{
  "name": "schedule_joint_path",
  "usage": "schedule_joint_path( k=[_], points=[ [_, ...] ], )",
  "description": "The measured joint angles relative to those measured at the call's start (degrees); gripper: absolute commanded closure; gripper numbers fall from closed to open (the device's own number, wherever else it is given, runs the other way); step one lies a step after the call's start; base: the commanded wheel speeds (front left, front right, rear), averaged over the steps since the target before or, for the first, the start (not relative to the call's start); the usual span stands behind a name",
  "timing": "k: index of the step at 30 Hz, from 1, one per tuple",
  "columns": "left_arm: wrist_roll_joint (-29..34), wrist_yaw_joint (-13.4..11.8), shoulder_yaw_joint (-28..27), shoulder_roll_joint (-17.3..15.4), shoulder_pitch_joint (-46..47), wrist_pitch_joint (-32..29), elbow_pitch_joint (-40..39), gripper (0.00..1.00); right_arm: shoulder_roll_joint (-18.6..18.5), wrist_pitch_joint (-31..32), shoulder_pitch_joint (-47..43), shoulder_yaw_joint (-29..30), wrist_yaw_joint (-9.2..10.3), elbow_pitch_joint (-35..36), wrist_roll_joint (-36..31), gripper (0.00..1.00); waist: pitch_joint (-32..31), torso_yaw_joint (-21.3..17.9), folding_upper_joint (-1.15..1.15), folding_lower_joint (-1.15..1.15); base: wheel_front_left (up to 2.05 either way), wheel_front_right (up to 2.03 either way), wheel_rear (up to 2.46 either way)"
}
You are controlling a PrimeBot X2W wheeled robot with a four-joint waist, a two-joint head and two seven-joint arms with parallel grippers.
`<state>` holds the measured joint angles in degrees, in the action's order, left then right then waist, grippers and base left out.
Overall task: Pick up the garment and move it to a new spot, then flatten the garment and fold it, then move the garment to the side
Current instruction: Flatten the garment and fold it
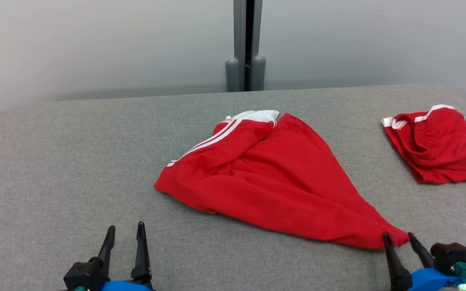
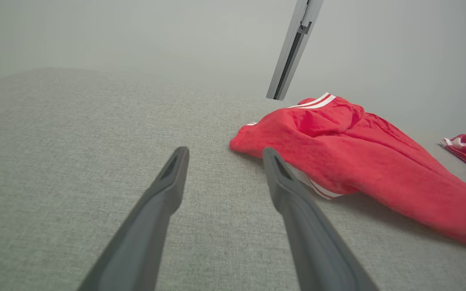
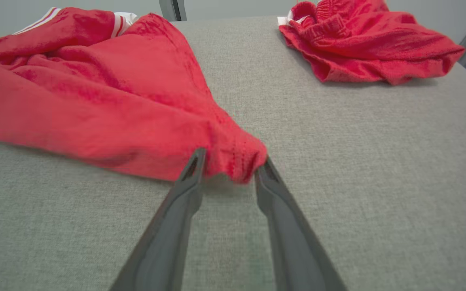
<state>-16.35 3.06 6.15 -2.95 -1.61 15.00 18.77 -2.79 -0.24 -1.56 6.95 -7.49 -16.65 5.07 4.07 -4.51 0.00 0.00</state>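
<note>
On the grey table (image 1: 55, 169), red garment (image 1: 273, 182) lying crumpled around the middle
So the right gripper (image 1: 398, 235) has its jaws parted, with the garment's near corner poking between the tips, not squeezed as far as I can see. Meanwhile the left gripper (image 1: 126, 225) is spread wide and empty, off to the left. Also a second red garment (image 1: 439, 143) sits far right.

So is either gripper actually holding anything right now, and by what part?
Nothing looks gripped. The right gripper stands open around the near corner of the red garment; the left gripper is open and empty.
</note>
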Motion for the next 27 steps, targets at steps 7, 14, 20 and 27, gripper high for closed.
schedule_joint_path(
  k=[7, 14, 20, 27],
  points=[
    [0.32, 0.11, -0.53, -0.02, 0.11, -0.01, 0.24, 0.0, -0.03, -4.13, 4.69, 3.96, 0.0, 1.62, -1.13, 0.0, -0.46, -0.32, 0.0, 0.0, 0.0, 0.0, 0.0],
    [1.55, 1.53, 1.21, -1.29, 3.7, -0.74, 3.38, 0.0, -0.07, -6.47, 8.09, 1.25, 0.0, 7.0, -1.99, 0.0, 0.1, -0.74, 0.0, 0.0, 0.0, 0.0, 0.0],
    [2.89, 2.64, 4.21, -2.33, 10.21, -3.14, 10.15, 0.0, -0.04, -6.71, 8.93, -4.63, 0.0, 6.21, 0.8, 0.0, 2.35, -1.12, 0.0, 0.0, 0.0, 0.0, 0.0],
    [2.93, 3.48, 5.69, -3.78, 19.92, -4.54, 17.56, 0.0, -0.03, -7.39, 11.1, -7.98, 0.0, 4.97, 1.47, 0.0, 6.17, -2.2, 0.0, 0.01, 0.0, 0.0, 0.0]
  ],
)
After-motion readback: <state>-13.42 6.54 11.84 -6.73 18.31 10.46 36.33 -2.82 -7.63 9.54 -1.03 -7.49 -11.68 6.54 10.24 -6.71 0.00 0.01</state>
